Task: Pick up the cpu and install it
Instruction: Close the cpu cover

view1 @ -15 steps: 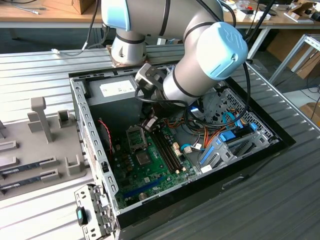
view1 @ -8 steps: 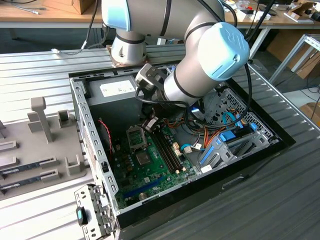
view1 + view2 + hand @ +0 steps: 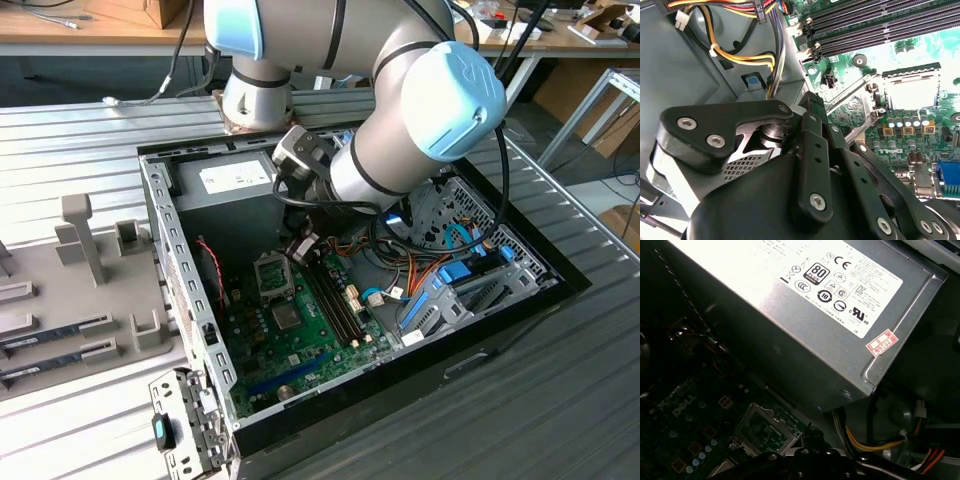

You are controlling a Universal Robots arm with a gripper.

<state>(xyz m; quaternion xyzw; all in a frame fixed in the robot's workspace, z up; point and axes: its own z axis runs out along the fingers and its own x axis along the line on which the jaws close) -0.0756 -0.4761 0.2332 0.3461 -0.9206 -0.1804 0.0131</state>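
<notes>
Cpu point(image 3: 287, 318), as best I can judge, is the silver square lying flat in the motherboard's socket, roughly mid-board in the exterior view. It sits just beside the long dark memory slots point(image 3: 336, 300). In the second wrist view I read the pale, bright square point(image 3: 912, 92) inside the socket surround as the same chip, though glare washes out its surface, so I would not swear it is fully seated.

The hinged retention frame point(image 3: 274, 272) looks folded back towards the power supply point(image 3: 236, 178), with its window showing dark. The first wrist view has the same open frame point(image 3: 765, 432) below the power supply's labelled grey case point(image 3: 805, 315). So my reading is that the chip has been placed in the socket, while the frame has not been closed over it and latched.

The gripper point(image 3: 300, 245) hangs inside the open computer case point(image 3: 185, 270), over the board's end nearest the power supply and near the socket. In the second wrist view its black linkage point(image 3: 810, 115) looms in front of the bundled cables point(image 3: 740, 57). It is shut and has hold of nothing.

The arm reaches in from the far side of the case, its wrist bent steeply downward.
</notes>
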